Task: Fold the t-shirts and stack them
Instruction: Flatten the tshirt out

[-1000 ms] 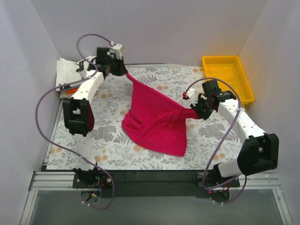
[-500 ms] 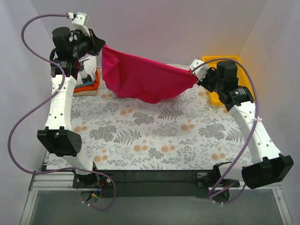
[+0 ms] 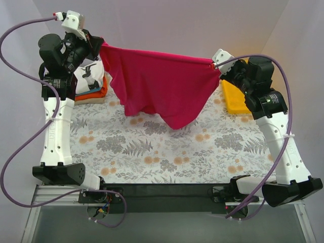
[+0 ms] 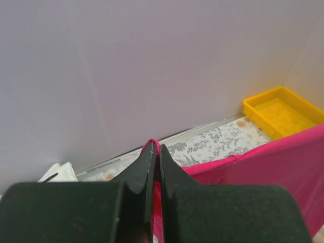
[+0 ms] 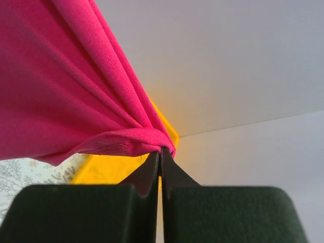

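Observation:
The magenta-red t-shirt (image 3: 157, 83) hangs stretched in the air between both grippers, high above the floral table. My left gripper (image 3: 99, 44) is shut on its left corner; the cloth (image 4: 152, 147) shows pinched between the fingers in the left wrist view. My right gripper (image 3: 217, 67) is shut on its right corner, with bunched cloth (image 5: 136, 139) at the fingertips in the right wrist view. A stack of folded shirts sits at the far left: the white black-printed one (image 3: 91, 76) on top, the orange one (image 3: 96, 92) below. The light blue one shows as a thin strip between them.
The yellow plastic tray (image 3: 234, 97) stands at the far right, partly behind the right arm; it also shows in the left wrist view (image 4: 282, 111). White walls close in the table on three sides. The floral tablecloth (image 3: 152, 152) lies below the hanging shirt.
Both arms have risen and spread apart, lifting the shirt off the table and pulling its top edge taut. The shirt now hangs flat and wider than half a second ago.

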`<act>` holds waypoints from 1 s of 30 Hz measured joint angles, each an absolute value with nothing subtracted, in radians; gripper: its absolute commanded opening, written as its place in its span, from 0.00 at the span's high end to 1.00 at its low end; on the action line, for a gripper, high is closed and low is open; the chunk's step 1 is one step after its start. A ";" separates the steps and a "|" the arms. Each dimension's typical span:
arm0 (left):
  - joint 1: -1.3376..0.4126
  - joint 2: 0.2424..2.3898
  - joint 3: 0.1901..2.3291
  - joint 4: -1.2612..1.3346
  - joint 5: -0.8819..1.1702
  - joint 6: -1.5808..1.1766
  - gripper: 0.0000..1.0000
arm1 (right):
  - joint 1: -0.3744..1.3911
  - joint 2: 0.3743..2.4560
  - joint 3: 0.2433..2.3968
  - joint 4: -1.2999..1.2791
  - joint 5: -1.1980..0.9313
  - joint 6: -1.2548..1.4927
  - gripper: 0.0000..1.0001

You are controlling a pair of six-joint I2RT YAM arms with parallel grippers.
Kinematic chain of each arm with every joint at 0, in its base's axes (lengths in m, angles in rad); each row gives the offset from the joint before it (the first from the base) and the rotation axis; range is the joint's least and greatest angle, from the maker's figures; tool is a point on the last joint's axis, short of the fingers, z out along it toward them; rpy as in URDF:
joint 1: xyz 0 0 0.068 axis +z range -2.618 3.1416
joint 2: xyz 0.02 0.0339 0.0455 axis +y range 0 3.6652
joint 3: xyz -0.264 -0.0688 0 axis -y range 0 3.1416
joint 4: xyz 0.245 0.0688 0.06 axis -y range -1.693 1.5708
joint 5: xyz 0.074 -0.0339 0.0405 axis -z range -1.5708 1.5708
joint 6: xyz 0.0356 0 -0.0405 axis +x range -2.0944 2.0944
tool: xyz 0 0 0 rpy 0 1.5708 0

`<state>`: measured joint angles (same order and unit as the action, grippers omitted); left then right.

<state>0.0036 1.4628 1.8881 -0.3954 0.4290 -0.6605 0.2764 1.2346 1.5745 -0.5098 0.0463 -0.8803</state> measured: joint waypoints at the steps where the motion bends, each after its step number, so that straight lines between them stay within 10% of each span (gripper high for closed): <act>1: 0.004 1.456 1.888 -0.386 0.427 -0.660 1.00 | 0.277 1.235 1.575 -0.498 0.047 -0.884 0.99; 22: 0.018 2.108 2.368 0.059 0.365 -0.758 1.00 | 0.277 1.885 2.184 -0.199 0.269 -0.829 0.99; 30: 0.078 1.624 1.782 0.253 0.506 -0.762 1.00 | 0.278 1.597 1.811 -0.058 0.174 -0.838 0.99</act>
